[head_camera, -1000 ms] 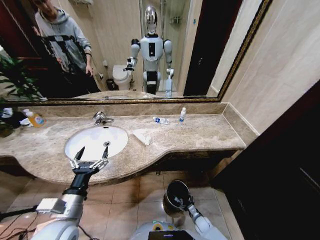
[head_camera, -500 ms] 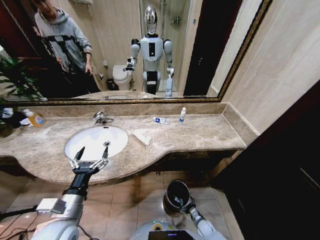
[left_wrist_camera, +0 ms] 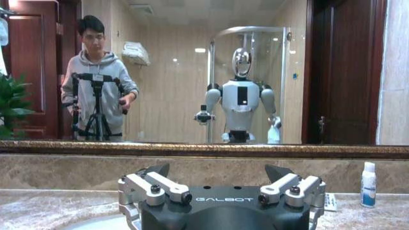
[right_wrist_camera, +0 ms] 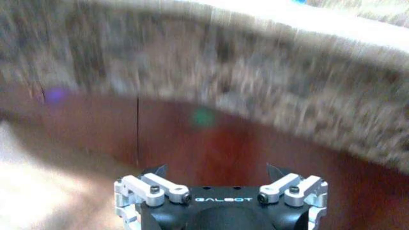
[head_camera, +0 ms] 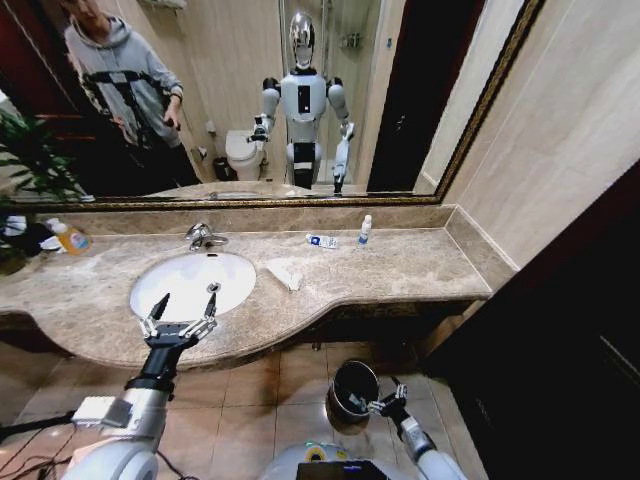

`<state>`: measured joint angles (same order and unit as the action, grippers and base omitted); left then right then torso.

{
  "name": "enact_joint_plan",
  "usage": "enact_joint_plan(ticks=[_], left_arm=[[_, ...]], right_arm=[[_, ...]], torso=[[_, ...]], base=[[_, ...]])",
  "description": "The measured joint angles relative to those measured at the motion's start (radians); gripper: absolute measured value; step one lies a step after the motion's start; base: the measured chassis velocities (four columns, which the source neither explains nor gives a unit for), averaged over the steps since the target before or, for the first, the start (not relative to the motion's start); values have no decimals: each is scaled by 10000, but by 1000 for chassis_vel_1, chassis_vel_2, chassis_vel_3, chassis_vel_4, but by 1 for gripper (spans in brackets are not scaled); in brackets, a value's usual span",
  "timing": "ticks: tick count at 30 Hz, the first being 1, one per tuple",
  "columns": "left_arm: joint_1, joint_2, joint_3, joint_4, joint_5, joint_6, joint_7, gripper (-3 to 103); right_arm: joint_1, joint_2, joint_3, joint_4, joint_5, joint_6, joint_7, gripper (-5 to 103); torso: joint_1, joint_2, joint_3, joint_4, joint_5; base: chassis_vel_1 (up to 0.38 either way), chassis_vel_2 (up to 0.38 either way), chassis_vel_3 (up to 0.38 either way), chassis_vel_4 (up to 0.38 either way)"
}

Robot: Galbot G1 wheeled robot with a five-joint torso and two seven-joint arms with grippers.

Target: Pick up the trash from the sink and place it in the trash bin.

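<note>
1. Lying on the beige-brown marble countertop (head_camera: 400, 265), right of the sink (head_camera: 190, 282), is the trash: a crumpled white tissue (head_camera: 284, 272), a white-and-blue tube (head_camera: 321, 241) and a white-capped bottle (head_camera: 365, 230) standing upright by the backsplash.
2. The white oval sink has a chrome faucet (head_camera: 203, 237) behind it.
3. The left gripper (head_camera: 180, 308) hovers over the sink's front rim, fingers spread wide and empty.
4. The right gripper (head_camera: 392, 400), also spread and empty, is low beside the trash bin (head_camera: 352, 390) on the tiled floor.
</note>
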<state>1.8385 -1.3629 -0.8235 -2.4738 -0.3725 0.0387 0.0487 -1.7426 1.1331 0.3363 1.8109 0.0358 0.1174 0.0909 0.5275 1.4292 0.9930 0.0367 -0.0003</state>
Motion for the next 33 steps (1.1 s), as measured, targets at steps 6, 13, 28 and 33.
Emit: enact_joint_plan(ticks=[6,13,28,33], left_arm=[[0,0,1,0,0,0,1,100],[0,0,1,0,0,0,1,100],[0,0,1,0,0,0,1,100],[0,0,0,0,0,0,0,100]], right_arm=[[-833,78,204,1887,-197,-191,-21,100],[-293,-1,-61,2948,-127,-589,41,100],[4892,-200,-986,2303,3120,-2028,-18,100],[7146,-119,-1445,728,3950,-2452,27,100]], torso=[[0,0,0,1,2],[0,0,0,1,2],[2,-1,2,1,3],[2,-2,3,2,0]], base=[[0,0,0,0],[0,0,0,0],[0,0,0,0],[0,0,0,0]])
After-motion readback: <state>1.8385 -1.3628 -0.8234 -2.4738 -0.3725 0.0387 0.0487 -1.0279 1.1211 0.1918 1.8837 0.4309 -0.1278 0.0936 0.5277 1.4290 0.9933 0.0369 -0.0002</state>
